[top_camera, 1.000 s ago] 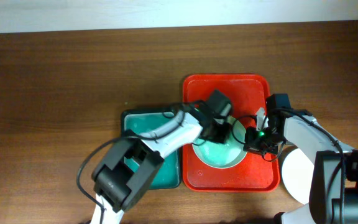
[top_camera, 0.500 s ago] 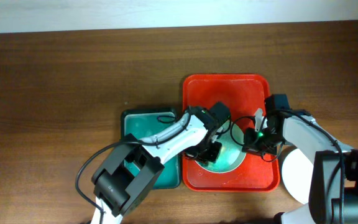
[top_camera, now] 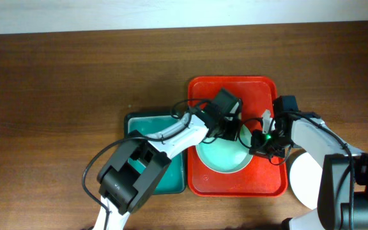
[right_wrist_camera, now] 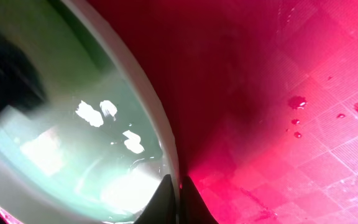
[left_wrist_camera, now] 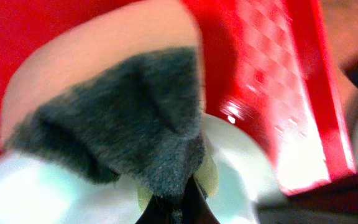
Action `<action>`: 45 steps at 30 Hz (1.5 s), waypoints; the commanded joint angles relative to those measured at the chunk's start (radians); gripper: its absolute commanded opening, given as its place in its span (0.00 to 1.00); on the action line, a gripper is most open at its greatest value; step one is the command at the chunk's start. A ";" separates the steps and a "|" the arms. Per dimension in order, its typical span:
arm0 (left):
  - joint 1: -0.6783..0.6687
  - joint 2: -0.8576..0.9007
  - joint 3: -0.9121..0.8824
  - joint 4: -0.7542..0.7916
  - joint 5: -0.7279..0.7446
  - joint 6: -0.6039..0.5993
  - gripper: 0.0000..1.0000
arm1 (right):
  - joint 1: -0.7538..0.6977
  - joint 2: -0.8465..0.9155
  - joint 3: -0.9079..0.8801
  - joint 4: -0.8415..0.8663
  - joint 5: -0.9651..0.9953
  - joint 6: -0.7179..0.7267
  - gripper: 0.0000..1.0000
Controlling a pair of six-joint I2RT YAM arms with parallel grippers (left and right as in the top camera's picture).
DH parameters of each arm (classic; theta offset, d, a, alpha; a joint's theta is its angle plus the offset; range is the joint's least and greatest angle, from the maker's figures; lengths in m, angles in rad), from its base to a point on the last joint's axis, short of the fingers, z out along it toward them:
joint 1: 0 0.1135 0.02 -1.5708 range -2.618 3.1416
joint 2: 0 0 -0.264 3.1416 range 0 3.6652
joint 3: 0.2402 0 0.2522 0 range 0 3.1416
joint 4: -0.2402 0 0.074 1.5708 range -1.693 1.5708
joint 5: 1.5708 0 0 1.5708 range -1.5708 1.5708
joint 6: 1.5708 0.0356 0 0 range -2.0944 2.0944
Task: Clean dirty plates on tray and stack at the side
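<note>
A dirty plate, white with a greenish tint, lies on the red tray. My left gripper is shut on a grey-faced sponge and presses it on the plate's far part; its jaws pinch the sponge's near edge. My right gripper is shut on the plate's right rim, one finger inside and one outside. The plate's wet inside fills the left of the right wrist view. No smears show.
Another white plate lies on the wooden table right of the tray, partly under my right arm. A dark teal tray sits left of the red tray, under my left arm. Water drops dot the red tray floor.
My left gripper swept the sponge toward the plate's near left side, then back to its far side. My right gripper has held the rim without moving.
</note>
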 commanded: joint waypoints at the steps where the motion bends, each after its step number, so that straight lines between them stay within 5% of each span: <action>1: 0.000 0.019 0.002 -0.071 0.116 0.005 0.00 | -0.003 0.008 -0.005 -0.009 0.056 -0.022 0.04; 6: 0.100 -0.162 0.004 -0.440 -0.281 0.120 0.00 | -0.004 0.008 -0.005 -0.011 0.056 -0.021 0.04; 9: 0.107 -0.398 0.004 -0.540 -0.226 0.129 0.00 | -0.004 0.008 -0.005 -0.008 0.056 -0.022 0.04; 11: 0.150 -0.586 0.002 -0.701 -0.423 0.131 0.00 | -0.004 0.001 0.015 -0.013 0.056 -0.022 0.04; 13: 0.200 -0.627 -0.045 -0.811 -0.467 0.130 0.00 | -0.003 -0.034 0.046 -0.048 0.057 -0.022 0.04; 17: 0.332 -0.625 -0.508 -0.514 -0.260 0.093 0.00 | 0.070 -0.229 0.102 -0.212 0.217 -0.011 0.04; 19: 0.349 -0.625 -0.595 -0.435 -0.216 0.093 0.00 | 0.129 -0.282 0.130 -0.252 0.249 0.013 0.04; 21: 0.349 -0.642 -0.576 -0.483 -0.215 0.093 0.34 | 0.214 -0.305 0.190 -0.289 0.248 0.050 0.04; 22: 0.349 -0.665 -0.546 -0.531 -0.216 0.093 0.43 | 0.245 -0.305 0.216 -0.299 0.248 0.072 0.04; 24: 0.365 -0.788 -0.412 -0.697 -0.216 0.120 0.88 | 0.394 -0.305 0.293 -0.275 0.257 0.164 0.04; 26: 0.389 -0.951 -0.307 -0.808 -0.225 0.120 0.98 | 0.580 -0.298 0.301 -0.159 0.398 0.292 0.04; 29: 0.402 -1.112 -0.259 -0.867 -0.291 0.119 1.00 | 0.748 -0.274 0.301 -0.014 0.643 0.328 0.04; 33: 0.401 -1.320 -0.258 -0.871 -0.406 0.119 0.99 | 1.024 -0.283 0.336 0.052 1.260 0.318 0.04; 38: 0.402 -1.340 -0.258 -0.871 -0.473 0.119 0.99 | 1.258 -0.283 0.348 0.049 1.667 0.262 0.04; 45: 0.401 -1.340 -0.258 -0.871 -0.472 0.119 1.00 | 1.329 -0.284 0.348 0.052 1.808 0.259 0.04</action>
